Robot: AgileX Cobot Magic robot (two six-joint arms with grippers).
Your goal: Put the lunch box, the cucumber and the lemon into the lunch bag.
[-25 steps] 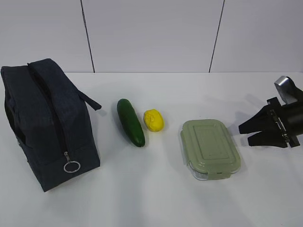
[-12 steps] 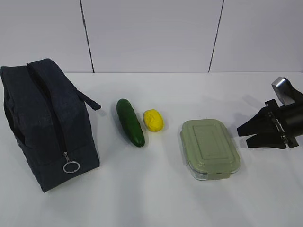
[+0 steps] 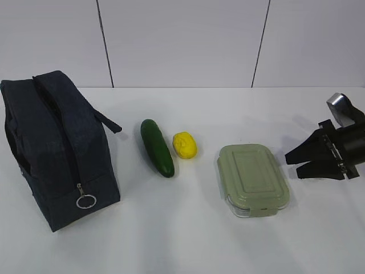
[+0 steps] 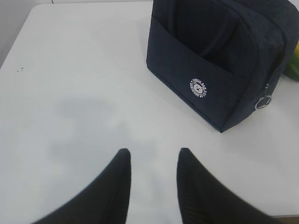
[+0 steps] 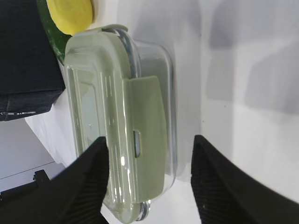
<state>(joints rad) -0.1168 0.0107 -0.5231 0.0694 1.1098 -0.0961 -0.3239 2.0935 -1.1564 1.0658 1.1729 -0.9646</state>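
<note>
Now lining right fingers (image 5: 149,179), spread wide and empty, on lunch box (image 3: 254,178); left fingers (image 4: 152,179) part-open, empty. Next: advance, straddle box, close; lunch bag (image 3: 54,145) zipped.

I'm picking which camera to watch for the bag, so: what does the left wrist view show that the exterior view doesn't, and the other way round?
Only the left wrist view shows the lunch bag's round white logo on its side pocket, and the left gripper, open over bare table.

Only the exterior view shows the whole cucumber, the lemon, the lunch box and the right gripper, open just right of the box.

Both show the lunch bag, zipped shut, with its metal ring pull, and the white table.
</note>
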